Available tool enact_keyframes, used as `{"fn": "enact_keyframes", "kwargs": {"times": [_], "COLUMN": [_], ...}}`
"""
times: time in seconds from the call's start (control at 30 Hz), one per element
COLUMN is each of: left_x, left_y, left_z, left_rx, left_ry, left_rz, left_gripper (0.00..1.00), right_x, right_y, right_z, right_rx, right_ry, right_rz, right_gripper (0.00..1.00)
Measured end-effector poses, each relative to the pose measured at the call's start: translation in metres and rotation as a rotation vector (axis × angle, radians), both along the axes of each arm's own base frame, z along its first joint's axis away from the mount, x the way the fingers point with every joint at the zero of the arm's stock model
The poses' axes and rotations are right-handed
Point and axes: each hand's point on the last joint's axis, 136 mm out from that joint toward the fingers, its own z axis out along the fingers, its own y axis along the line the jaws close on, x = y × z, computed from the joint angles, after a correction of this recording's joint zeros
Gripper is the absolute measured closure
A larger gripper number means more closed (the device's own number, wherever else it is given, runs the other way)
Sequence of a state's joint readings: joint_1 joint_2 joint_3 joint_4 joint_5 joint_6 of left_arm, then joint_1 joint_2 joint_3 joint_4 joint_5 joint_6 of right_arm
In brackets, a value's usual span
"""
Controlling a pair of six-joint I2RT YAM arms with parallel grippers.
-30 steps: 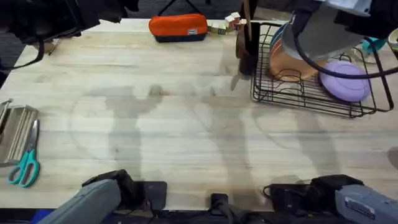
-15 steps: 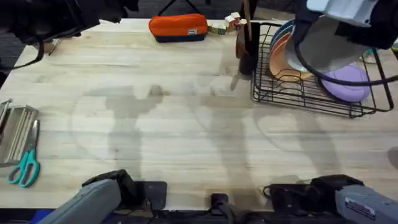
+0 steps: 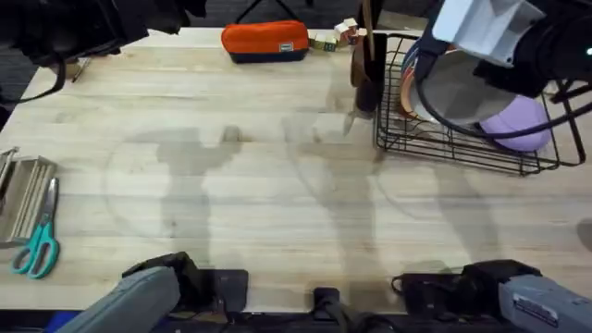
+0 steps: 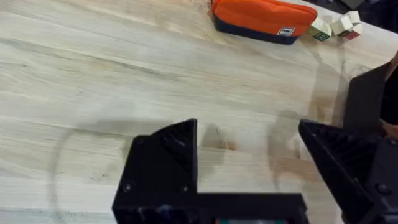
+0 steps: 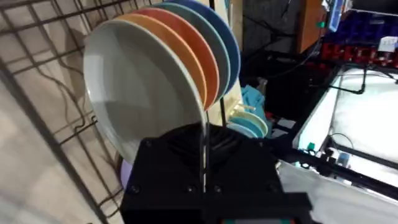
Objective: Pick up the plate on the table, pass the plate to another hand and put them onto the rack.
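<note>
Overhead: large pale plank wooden table (image 3: 277,185), mostly bare in the middle. Black wire dish rack (image 3: 444,143) sits at the far right of it. Right arm reaches over the rack, its white and black wrist housing above the wires; right gripper (image 5: 202,140) is above the rack, at the plate's upper edge.

Right wrist: round pale grey-white plate (image 5: 137,93) stands on edge just ahead of the jaws, its upper rim running down between them. Jaws look clamped on that rim, though the gripper body hides the contact itself. Plate is inside the rack, wires crossing beside and under it. Just beyond the grey-white plate, stacked close and parallel, an orange plate (image 5: 186,46), then a blue plate (image 5: 221,34) farthest from the jaws. Lilac round plate (image 3: 518,125) lies tilted in the rack on the other side of the gripper, partly under the arm in the overhead view.

Left wrist: left gripper (image 4: 249,165) hangs over bare wood, black fingers spread wide apart, nothing between them. Well ahead of those jaws, an orange zip pouch with a dark base (image 4: 261,18) lies at the table's far edge, small wooden blocks (image 4: 336,25) just beside it.

Overhead again: teal-handled scissors (image 3: 37,248) lie at the table's near left edge, next to a grey metal tray (image 3: 23,190).
</note>
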State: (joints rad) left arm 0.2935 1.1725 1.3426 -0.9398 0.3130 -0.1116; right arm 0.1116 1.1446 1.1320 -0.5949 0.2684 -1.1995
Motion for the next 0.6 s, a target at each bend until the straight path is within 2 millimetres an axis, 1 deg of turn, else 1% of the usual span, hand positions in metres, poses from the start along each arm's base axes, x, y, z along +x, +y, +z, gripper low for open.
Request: {"fn": "enact_keyframes", "kwargs": {"times": [0.17, 0.37, 0.6], "left_x": [0.000, -0.001, -0.001], "left_y": [0.000, -0.001, 0.000], "left_z": [0.000, -0.001, -0.001], "left_rx": [0.000, -0.002, -0.002], "left_ry": [0.000, 0.008, 0.008], "left_rz": [0.000, 0.000, 0.000], "left_gripper": [0.008, 0.008, 0.008], "right_x": [0.006, 0.002, 0.001], "right_y": [0.001, 0.000, 0.000], "right_z": [-0.005, -0.021, -0.026], "right_rx": [0.005, 0.001, 0.005], "right_ry": [-0.025, 0.011, 0.019], "right_rz": [-0.002, -0.002, -0.006], "right_gripper": [0.970, 0.970, 0.971]}}
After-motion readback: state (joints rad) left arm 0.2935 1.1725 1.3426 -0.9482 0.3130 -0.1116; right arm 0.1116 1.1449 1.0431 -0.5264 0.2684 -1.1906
